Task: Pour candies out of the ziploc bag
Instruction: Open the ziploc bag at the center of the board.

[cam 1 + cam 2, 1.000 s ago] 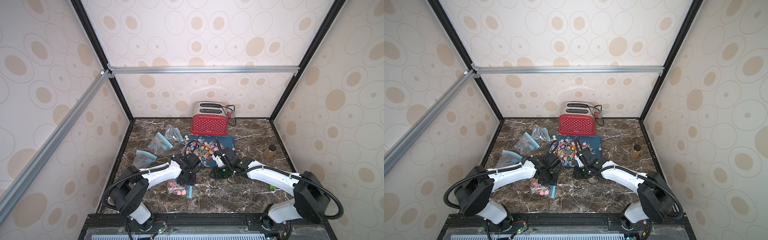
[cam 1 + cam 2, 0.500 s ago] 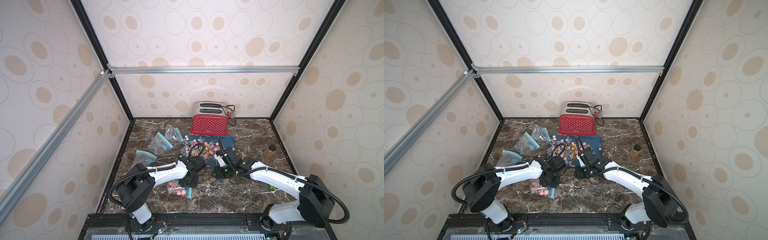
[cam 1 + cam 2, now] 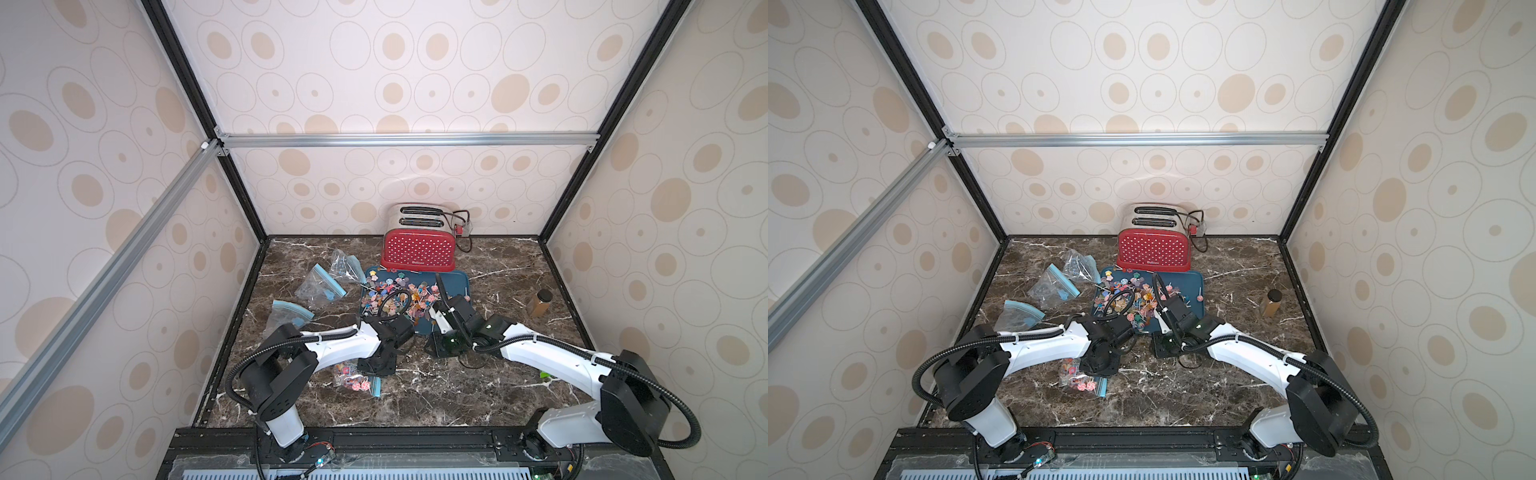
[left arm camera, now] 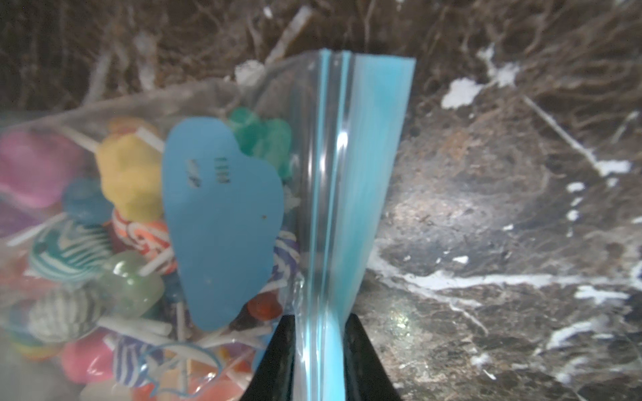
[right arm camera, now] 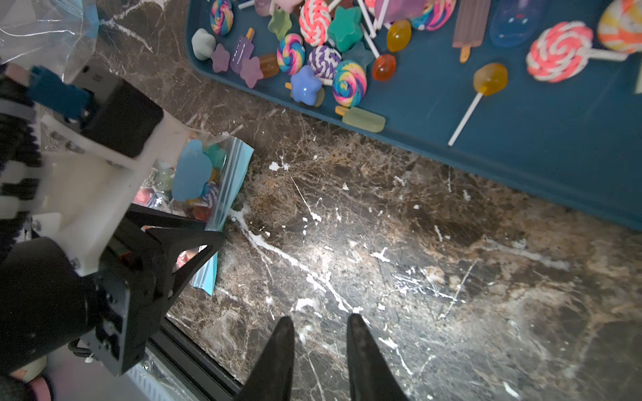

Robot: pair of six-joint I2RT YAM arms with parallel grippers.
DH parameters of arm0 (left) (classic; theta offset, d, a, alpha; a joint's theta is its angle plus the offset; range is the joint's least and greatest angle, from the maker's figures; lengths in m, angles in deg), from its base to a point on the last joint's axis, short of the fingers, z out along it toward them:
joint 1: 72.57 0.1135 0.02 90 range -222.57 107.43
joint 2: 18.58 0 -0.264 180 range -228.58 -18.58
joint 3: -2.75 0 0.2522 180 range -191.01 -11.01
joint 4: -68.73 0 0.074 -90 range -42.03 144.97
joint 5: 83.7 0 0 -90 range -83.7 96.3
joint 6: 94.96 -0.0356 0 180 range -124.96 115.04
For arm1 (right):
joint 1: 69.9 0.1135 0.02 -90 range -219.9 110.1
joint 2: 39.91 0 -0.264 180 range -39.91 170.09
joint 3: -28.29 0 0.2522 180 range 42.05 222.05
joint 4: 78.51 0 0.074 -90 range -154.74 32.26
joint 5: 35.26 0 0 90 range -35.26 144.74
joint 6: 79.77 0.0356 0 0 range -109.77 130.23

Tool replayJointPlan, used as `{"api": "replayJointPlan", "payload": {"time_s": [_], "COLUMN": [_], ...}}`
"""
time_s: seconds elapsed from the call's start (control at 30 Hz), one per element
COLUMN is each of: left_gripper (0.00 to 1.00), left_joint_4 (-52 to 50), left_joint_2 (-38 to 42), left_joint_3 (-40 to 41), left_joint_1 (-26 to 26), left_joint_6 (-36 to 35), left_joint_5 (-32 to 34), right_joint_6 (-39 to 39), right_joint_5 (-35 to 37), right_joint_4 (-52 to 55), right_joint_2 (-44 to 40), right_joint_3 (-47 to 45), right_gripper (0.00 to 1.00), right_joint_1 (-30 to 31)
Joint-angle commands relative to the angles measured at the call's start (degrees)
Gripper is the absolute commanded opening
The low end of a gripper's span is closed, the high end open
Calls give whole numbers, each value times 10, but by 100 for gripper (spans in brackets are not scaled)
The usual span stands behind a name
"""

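The left end effector (image 4: 318, 330) points steeply down from a low, outstretched arm. Its two black fingers press either side of the blue zip strip of the ziploc bag (image 4: 361, 156). They seem to pinch it, though the tips are cropped. The bag lies on the surface (image 4: 486, 208), short of the blue tray (image 5: 521, 139), stuffed with candies (image 4: 128, 173): swirled and star-shaped heads on white sticks. The right end effector (image 5: 318, 333) hovers over bare marble, fingers partly apart, holding nothing. Its wrist view shows loose candies on the tray up close. In both top views the left wrist hides the grip.
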Motion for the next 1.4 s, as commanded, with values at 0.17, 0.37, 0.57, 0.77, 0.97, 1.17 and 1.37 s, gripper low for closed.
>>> {"api": "replayJointPlan", "payload": {"time_s": [0.17, 0.37, 0.57, 0.77, 0.97, 1.17, 1.37], "left_gripper": [19, 20, 28, 28, 26, 20, 3], "left_joint_4": [-22, -21, -13, -11, -3, 2, 4], "left_joint_2": [14, 24, 30, 28, 16, 8, 7], "left_joint_3": [-10, -5, 1, 2, 6, 11, 15], "left_joint_1": [-7, -8, -7, -7, -7, -7, -8], "left_joint_6": [-1, -11, -16, -17, -18, -17, -17], "left_joint_5": [9, 1, -10, -10, -10, -6, 0], "right_joint_6": [-4, -3, -4, -5, -3, -4, -1], "right_joint_5": [4, -7, -7, -7, -7, -7, -22], "right_joint_4": [11, 5, 6, 5, 3, 4, -11], "right_joint_2": [-8, 1, 1, 3, 2, 1, 13], "right_joint_3": [-4, -4, -4, -4, -6, -8, -9], "right_gripper": [29, 29, 30, 29, 29, 29, 29], "right_joint_1": [3, 3, 4, 4, 4, 4, 4]}}
